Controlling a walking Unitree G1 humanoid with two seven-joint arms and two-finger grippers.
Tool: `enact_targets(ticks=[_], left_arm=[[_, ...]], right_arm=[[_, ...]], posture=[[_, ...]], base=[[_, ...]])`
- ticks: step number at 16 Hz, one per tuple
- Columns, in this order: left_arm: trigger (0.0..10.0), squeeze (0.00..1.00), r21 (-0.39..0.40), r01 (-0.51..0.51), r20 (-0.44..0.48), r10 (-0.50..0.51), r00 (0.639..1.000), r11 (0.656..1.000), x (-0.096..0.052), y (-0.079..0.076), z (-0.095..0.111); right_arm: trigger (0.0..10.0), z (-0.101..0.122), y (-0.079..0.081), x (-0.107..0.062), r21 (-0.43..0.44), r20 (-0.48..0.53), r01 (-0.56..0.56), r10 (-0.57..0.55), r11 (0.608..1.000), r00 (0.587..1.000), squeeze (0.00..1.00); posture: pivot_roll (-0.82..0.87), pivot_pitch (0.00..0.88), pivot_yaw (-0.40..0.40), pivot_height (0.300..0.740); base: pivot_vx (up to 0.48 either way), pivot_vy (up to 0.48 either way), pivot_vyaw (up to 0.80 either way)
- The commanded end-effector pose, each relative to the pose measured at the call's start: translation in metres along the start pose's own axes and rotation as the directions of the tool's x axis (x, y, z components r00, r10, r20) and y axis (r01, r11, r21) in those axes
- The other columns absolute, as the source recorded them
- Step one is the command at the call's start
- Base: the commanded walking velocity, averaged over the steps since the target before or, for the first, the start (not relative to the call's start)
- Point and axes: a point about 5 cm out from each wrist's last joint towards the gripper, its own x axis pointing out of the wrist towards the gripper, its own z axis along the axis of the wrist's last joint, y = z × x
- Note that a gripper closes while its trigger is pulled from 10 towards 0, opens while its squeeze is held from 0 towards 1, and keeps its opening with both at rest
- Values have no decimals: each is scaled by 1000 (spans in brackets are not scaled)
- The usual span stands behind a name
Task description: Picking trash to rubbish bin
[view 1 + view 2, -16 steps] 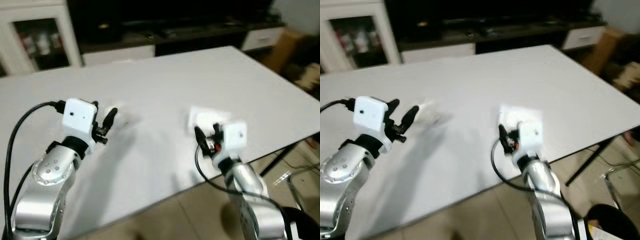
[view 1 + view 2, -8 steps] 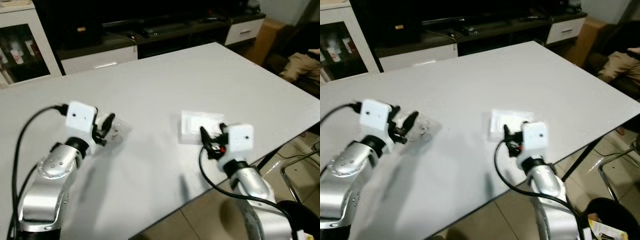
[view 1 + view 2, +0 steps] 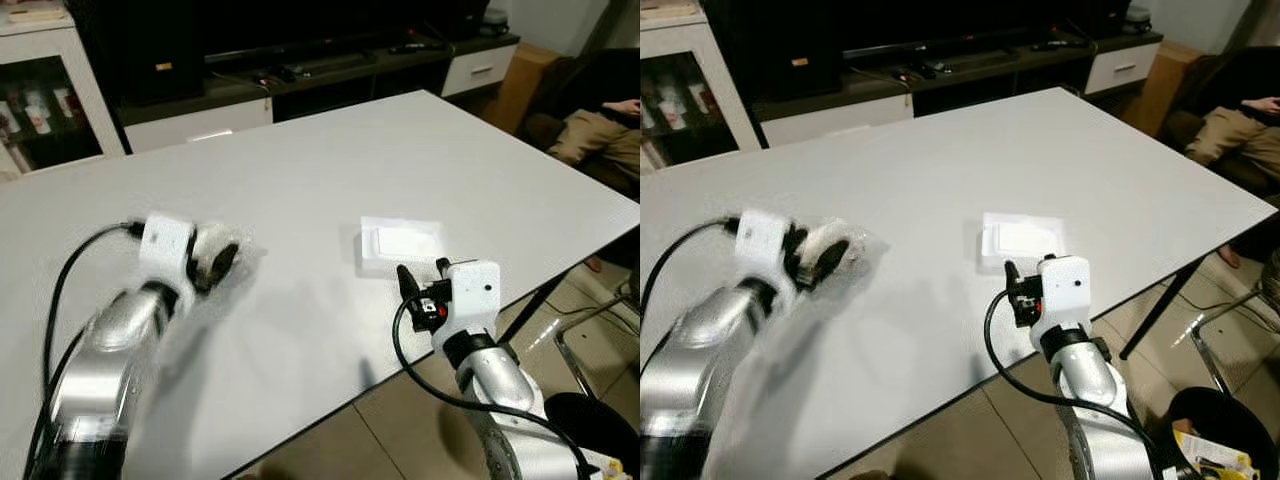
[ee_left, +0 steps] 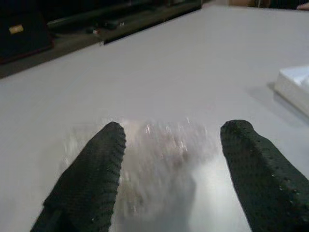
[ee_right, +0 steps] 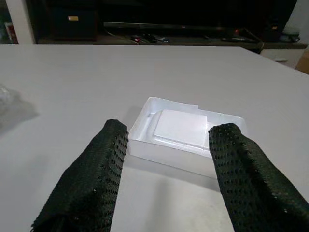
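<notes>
A crumpled clear plastic wrapper lies on the white table at the left. My left gripper is open and blurred with motion, with the wrapper lying beyond and below its fingers. A shallow white plastic tray sits near the table's front right edge. My right gripper is open just short of the tray, at the table's edge. A black rubbish bin with trash inside stands on the floor at the lower right.
A dark TV cabinet and a white glass-door cupboard stand behind the table. A person's legs show at the far right. A metal chair frame stands on the tiled floor beside the table leg.
The camera has shifted. My left gripper has reached forward so that its fingers are above and short of the wrapper, and the arm is blurred. My right gripper sits slightly back from the tray.
</notes>
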Motion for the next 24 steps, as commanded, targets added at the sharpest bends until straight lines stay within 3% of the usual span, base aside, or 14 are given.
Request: enact_targets(ticks=[1, 4, 6, 8, 12, 13, 15, 16, 17, 18, 24], left_arm=[[10000, 1000, -11, 16, 11, -16, 1000, 1000, 7, 2, 0], [10000, 1000, -40, 38, 10, -37, 999, 999, 25, 5, -2], [10000, 1000, 13, 19, -26, -19, 999, 1000, 34, 10, -7], [10000, 1000, 62, -62, -35, 64, 997, 996, 39, 21, -10], [10000, 1000, 148, -93, -166, 117, 979, 985, 42, 32, -26], [10000, 1000, 147, -96, -176, 122, 977, 984, 42, 34, -29], [10000, 1000, 70, -72, -201, 84, 976, 995, 44, 30, -41], [10000, 827, 27, -40, -214, 45, 976, 999, 45, 25, -46], [4863, 0, 19, -35, -225, 38, 974, 999, 44, 24, -49], [0, 0, 24, -47, -243, 51, 969, 999, 43, 25, -54], [0, 0, 0, -67, -254, 65, 965, 998, 41, 32, -57]], right_arm=[[10000, -4, -1, 0, -1, -6, 17, -17, 1000, 1000, 0], [10000, -7, 2, -2, 7, -14, 23, -22, 1000, 1000, 0], [10000, -5, 4, -3, 12, -17, 6, -6, 1000, 1000, 0], [10000, -3, 6, -4, 5, -13, -16, 16, 1000, 1000, 0], [10000, -3, 12, -5, 0, -28, -73, 73, 997, 997, 0], [10000, -2, 13, -4, 0, -28, -75, 75, 997, 997, 0], [10000, 1, 12, -2, 6, -20, -74, 74, 997, 997, 0], [10000, 1, 10, -2, 5, -19, -72, 72, 997, 997, 0], [10000, 1, 9, -2, 3, -18, -69, 69, 998, 997, 0], [10000, 1, 7, -1, 2, -17, -58, 58, 998, 998, 0], [10000, 1, 9, 1, 4, -18, -63, 63, 998, 998, 0]], posture=[[52, 28, 15, 740], [41, 27, 34, 740], [32, 29, 37, 740], [30, 29, 38, 740], [22, 28, 39, 740], [18, 25, 35, 740], [15, 18, 31, 740], [14, 12, 31, 740], [14, 10, 31, 740], [14, 8, 29, 740], [24, 0, 22, 740]], base=[[0, 0, 0], [0, 0, 0], [0, 0, 0], [0, 0, 0], [0, 0, 0], [0, 0, 0], [0, 0, 0], [0, 0, 0], [0, 0, 0], [0, 0, 0], [0, 0, 0]])
